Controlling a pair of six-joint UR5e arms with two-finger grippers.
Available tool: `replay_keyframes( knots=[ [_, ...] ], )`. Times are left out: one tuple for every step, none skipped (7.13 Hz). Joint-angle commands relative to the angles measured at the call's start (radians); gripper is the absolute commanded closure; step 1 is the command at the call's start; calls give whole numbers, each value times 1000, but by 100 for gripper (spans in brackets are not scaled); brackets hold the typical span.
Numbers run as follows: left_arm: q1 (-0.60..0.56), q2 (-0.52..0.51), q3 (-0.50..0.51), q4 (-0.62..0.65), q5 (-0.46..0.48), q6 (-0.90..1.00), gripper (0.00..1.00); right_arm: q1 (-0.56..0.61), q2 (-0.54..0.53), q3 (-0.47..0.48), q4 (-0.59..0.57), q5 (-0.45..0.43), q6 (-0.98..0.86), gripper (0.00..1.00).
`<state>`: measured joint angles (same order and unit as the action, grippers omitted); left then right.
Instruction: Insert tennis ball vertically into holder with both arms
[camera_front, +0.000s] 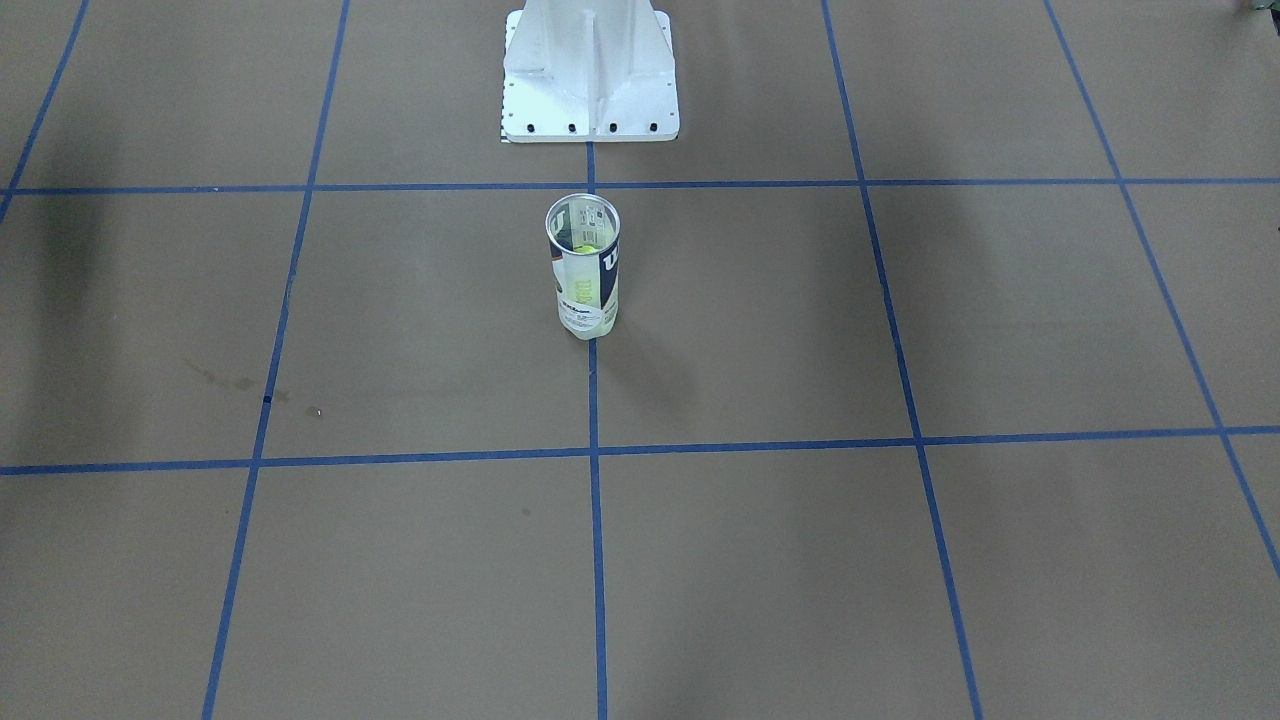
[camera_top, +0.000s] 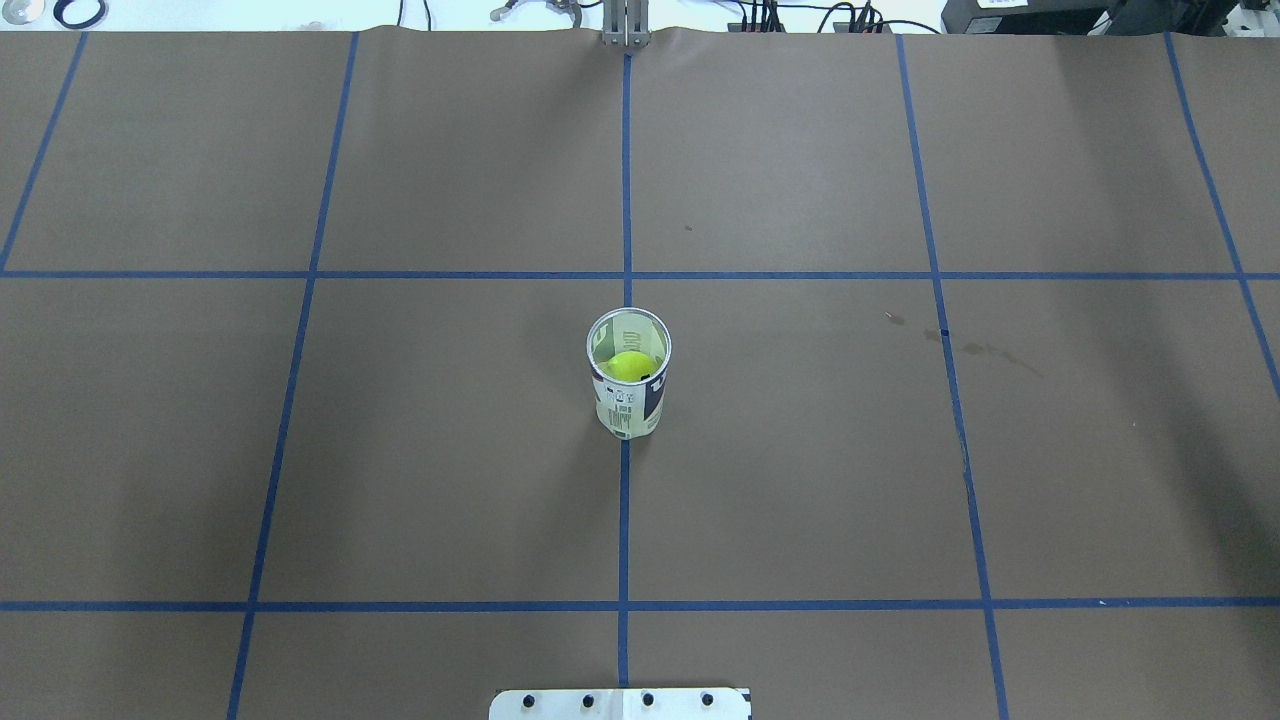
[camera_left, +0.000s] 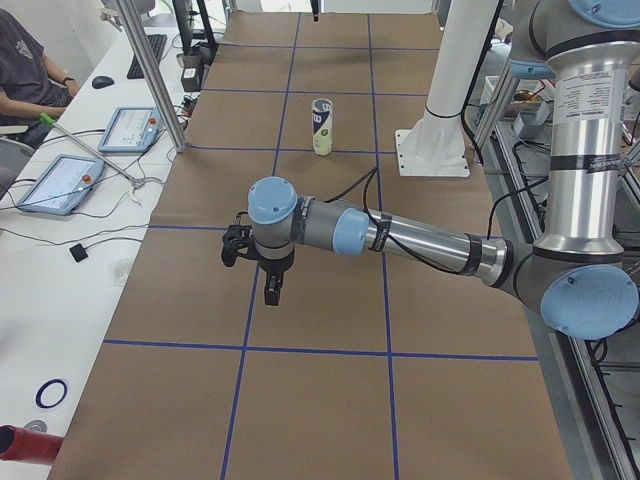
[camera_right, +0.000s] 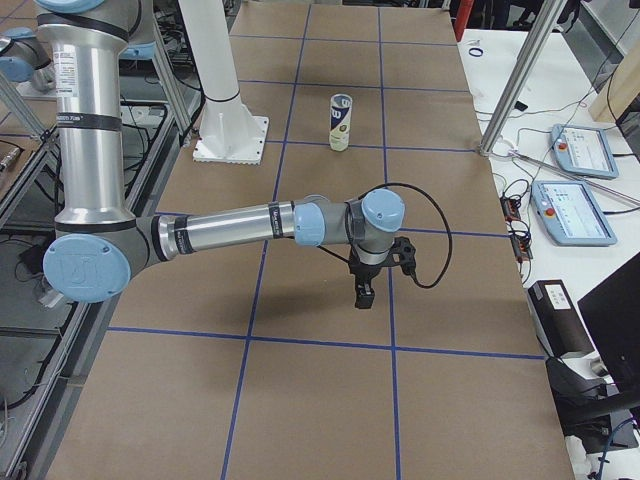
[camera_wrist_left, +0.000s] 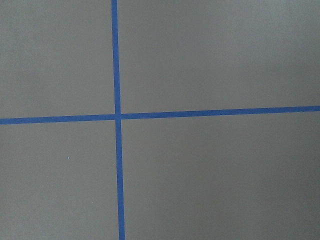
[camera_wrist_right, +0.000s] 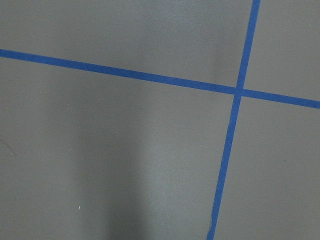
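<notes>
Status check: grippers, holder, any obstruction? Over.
Left gripper and right gripper hang over table, far from holder; both open. Holder upright on centre tape line, tennis ball inside. Nothing seen near it.

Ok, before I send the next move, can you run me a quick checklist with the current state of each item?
1. The holder is upright on the table: ok.
2. Holder's top is open: ok.
3. A tennis ball is inside the holder: ok, it shows through the open top.
4. The left gripper is clear of the holder: ok, well away.
5. The right gripper is clear of the holder: ok, well away.
6. Grippers open or shut: both open.
</notes>
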<state>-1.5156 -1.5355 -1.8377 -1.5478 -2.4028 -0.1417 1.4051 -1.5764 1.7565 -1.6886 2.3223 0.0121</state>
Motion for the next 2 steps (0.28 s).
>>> replay_keyframes(
  knots=[
    [0,0,-2,0,-1,1,0,0,1,0,1,0,0,0],
    [0,0,-2,-1,1,1,0,0,1,0,1,0,0,0]
  ],
)
